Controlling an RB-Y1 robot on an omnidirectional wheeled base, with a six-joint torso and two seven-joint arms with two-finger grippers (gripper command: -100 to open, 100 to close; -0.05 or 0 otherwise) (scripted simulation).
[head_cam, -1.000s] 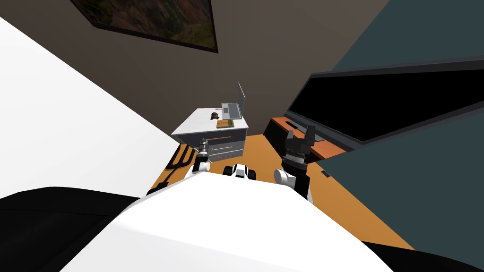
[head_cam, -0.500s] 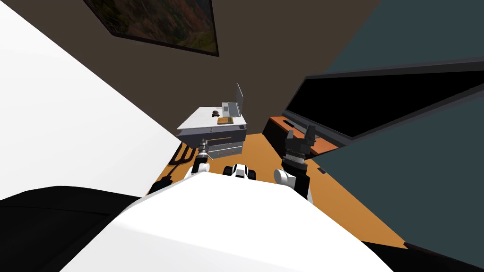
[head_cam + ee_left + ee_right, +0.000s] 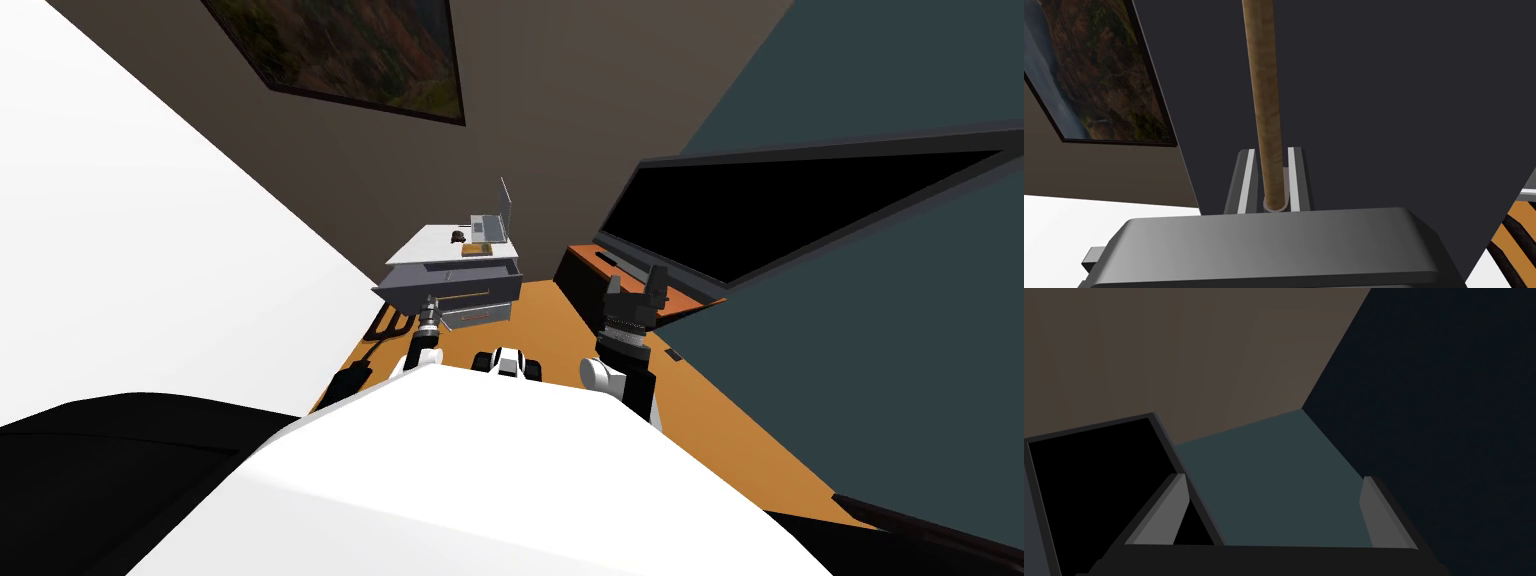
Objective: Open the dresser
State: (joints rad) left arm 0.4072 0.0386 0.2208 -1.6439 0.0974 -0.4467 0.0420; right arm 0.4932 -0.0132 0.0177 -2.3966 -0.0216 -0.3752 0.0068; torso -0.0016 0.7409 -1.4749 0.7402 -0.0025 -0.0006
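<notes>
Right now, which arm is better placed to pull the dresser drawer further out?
Left. The left claw is shut on the drawer's brown handle, top drawer partly out. The right claw hangs open, apart from the dresser.

Grey dresser point(image 3: 470, 300), top drawer point(image 3: 447, 282) standing open

Head view: flat, even light; white surface point(image 3: 150, 250) brightest, dresser point(image 3: 435, 246) top pale, walls point(image 3: 560, 100) splaying toward corners. Left wrist view: handle point(image 3: 1265, 100) softly shaded, drawer front point(image 3: 1399, 100) uniformly dark. Right wrist view dim.
</notes>
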